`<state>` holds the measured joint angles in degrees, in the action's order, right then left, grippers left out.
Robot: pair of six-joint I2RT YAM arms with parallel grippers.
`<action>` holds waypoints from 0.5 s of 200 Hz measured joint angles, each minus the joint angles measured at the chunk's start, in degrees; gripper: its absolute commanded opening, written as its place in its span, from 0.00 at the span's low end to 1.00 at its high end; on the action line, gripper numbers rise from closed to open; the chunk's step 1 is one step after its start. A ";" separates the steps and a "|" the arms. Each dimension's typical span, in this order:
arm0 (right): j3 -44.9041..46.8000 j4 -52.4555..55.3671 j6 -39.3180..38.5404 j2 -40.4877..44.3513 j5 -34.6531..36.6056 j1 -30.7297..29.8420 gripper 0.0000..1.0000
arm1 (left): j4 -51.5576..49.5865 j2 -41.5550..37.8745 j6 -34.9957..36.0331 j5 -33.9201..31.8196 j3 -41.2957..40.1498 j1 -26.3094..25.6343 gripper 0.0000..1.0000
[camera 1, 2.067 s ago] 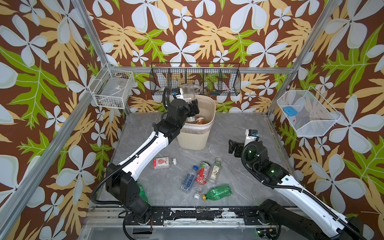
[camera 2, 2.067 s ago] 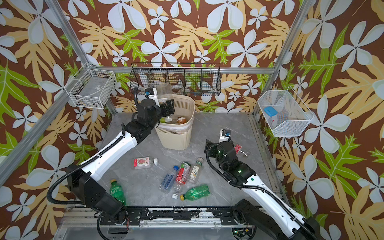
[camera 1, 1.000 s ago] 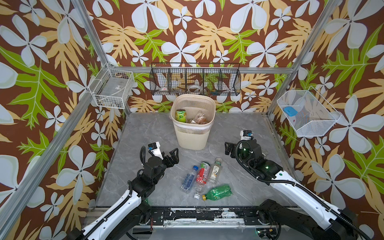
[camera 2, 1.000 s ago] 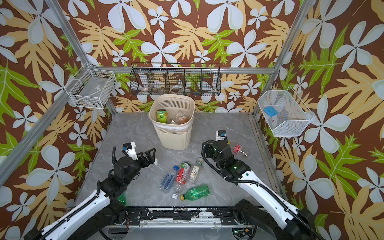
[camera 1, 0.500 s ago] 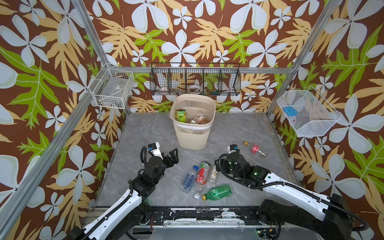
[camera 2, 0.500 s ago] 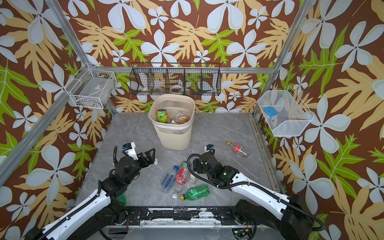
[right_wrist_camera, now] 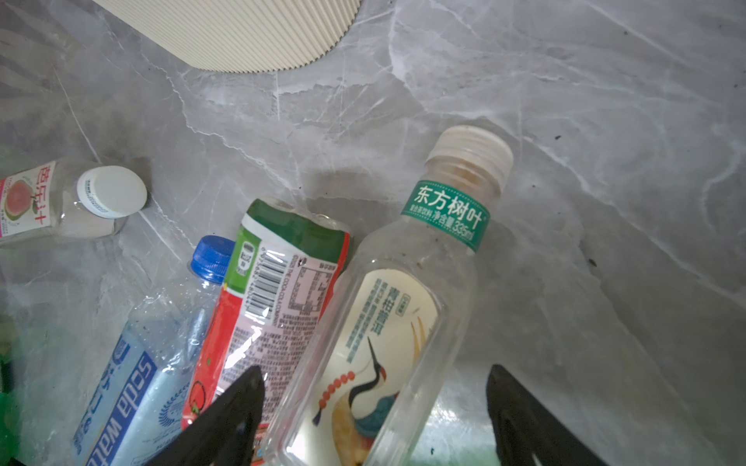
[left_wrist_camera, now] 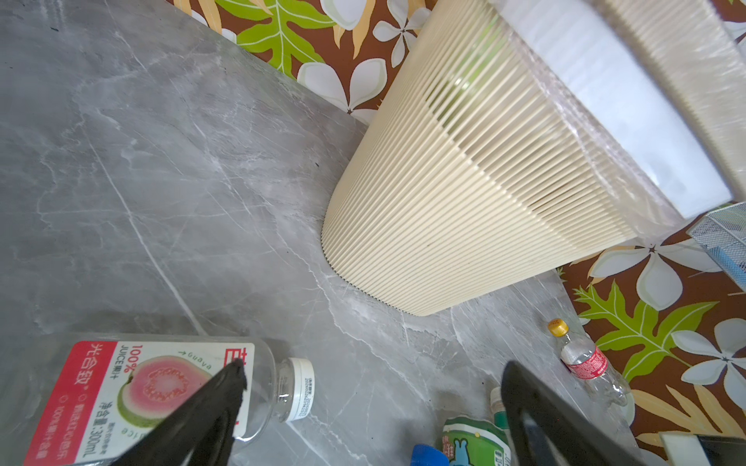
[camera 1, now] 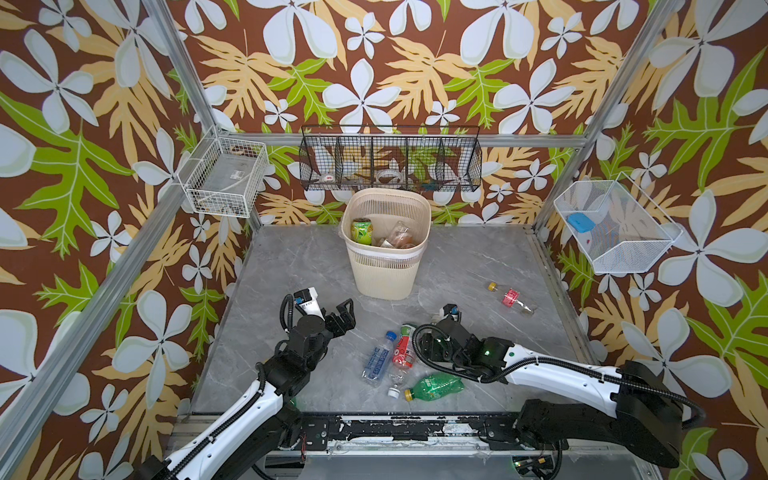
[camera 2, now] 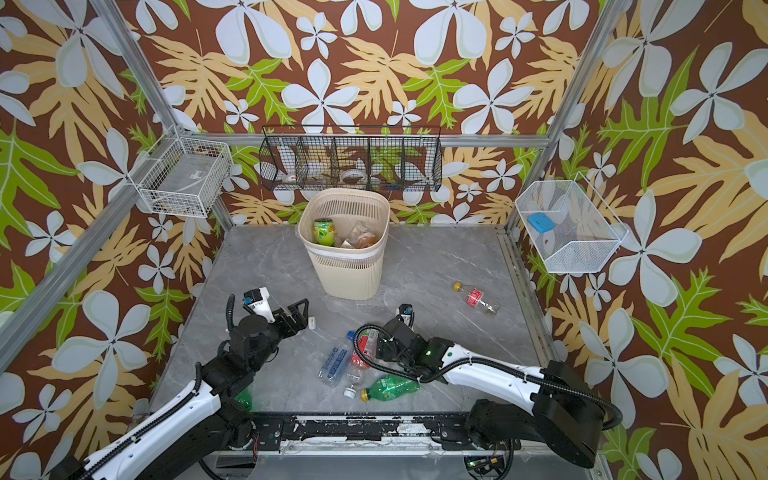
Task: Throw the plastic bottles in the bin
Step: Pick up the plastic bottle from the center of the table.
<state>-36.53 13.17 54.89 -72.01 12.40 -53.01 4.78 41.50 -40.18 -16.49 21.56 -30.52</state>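
Observation:
The beige bin [camera 1: 386,270] stands at the back middle with a green can [camera 1: 361,231] and some clear plastic items inside. Near the front lies a cluster: a blue soda-water bottle [camera 1: 377,362], a red-labelled bottle [camera 1: 403,351], a green bottle [camera 1: 436,384] and a clear crane-label bottle [right_wrist_camera: 387,322]. My right gripper [right_wrist_camera: 375,375] is open, its jaws straddling the crane-label bottle with a gap on one side. My left gripper [left_wrist_camera: 373,375] is open just above a guava-juice bottle [left_wrist_camera: 153,387], with nothing between its fingers. A yellow-capped bottle [camera 1: 511,297] lies apart at the right.
A black wire basket [camera 1: 390,162] hangs on the back wall above the bin. White wire baskets hang at the left [camera 1: 226,178] and the right [camera 1: 615,226]. Another green bottle [camera 2: 243,397] lies partly hidden under my left arm. Metal posts frame the grey table.
My left arm came back from over the bin to the front left and now holds still. My right arm swung left onto the bottle cluster, uncovering the yellow-capped bottle, and its jaws have narrowed.

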 measured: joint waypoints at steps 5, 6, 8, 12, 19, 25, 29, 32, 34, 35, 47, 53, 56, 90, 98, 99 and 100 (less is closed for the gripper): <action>0.00 -0.42 0.07 -0.48 -0.02 0.00 0.83 | -0.04 -0.02 0.00 0.00 0.00 0.00 1.00; 0.00 -0.55 0.13 -0.63 -0.02 0.00 0.83 | -0.07 -0.02 0.00 0.00 0.00 0.00 1.00; 0.00 -0.66 0.20 -0.76 -0.04 0.00 0.83 | -0.07 -0.04 0.00 0.00 0.00 0.00 1.00; 0.04 -0.98 0.28 -1.18 -0.04 0.00 0.82 | -0.07 -0.04 -0.02 0.00 0.00 0.00 1.00; 0.13 -1.46 0.37 -1.84 -0.04 0.00 0.81 | -0.09 -0.04 -0.07 0.00 0.00 0.00 1.00; 0.22 -1.88 0.39 -2.34 -0.04 0.00 0.80 | -0.11 -0.04 -0.15 0.00 0.00 0.00 1.00; 0.33 -2.19 0.46 -2.71 -0.02 0.00 0.79 | -0.15 -0.04 -0.15 -0.02 0.00 0.00 1.00; 0.37 -2.45 0.50 -2.95 -0.02 0.00 0.78 | -0.17 -0.04 -0.15 -0.02 0.00 0.00 1.00; 0.42 -2.58 0.57 -3.15 -0.02 0.00 0.78 | -0.22 -0.04 -0.15 -0.02 0.00 0.00 1.00; 0.44 -2.69 0.59 -3.26 -0.02 0.00 0.78 | -0.22 -0.04 -0.15 -0.02 0.00 0.00 1.00; 0.44 -3.39 0.66 -4.35 0.00 0.00 0.74 | -0.28 -0.04 -0.17 -0.07 0.00 0.00 1.00; 0.44 -3.72 0.74 -4.79 0.00 0.00 0.73 | -0.31 -0.04 -0.17 -0.11 0.00 0.00 1.00; 0.44 -3.85 0.81 -4.98 0.02 0.00 0.72 | -0.31 -0.04 -0.17 -0.13 0.02 0.00 1.00; 0.17 -5.60 1.20 -7.30 0.46 0.24 0.70 | -0.46 -0.04 -0.17 -0.37 0.22 0.00 1.00; 0.02 -6.01 1.18 -7.93 0.50 0.52 0.70 | -0.46 -0.04 -0.17 -0.44 0.24 0.00 1.00; 0.00 -6.08 1.18 -8.04 0.50 0.55 0.70 | -0.46 -0.04 -0.17 -0.44 0.24 0.00 1.00; 0.00 -6.10 1.20 -8.09 0.50 0.57 0.70 | -0.46 -0.04 -0.17 -0.46 0.24 0.00 1.00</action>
<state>-36.53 7.07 56.10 -80.09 12.91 -52.45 4.32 41.45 -40.36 -16.95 21.80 -30.52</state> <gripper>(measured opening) 0.701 0.999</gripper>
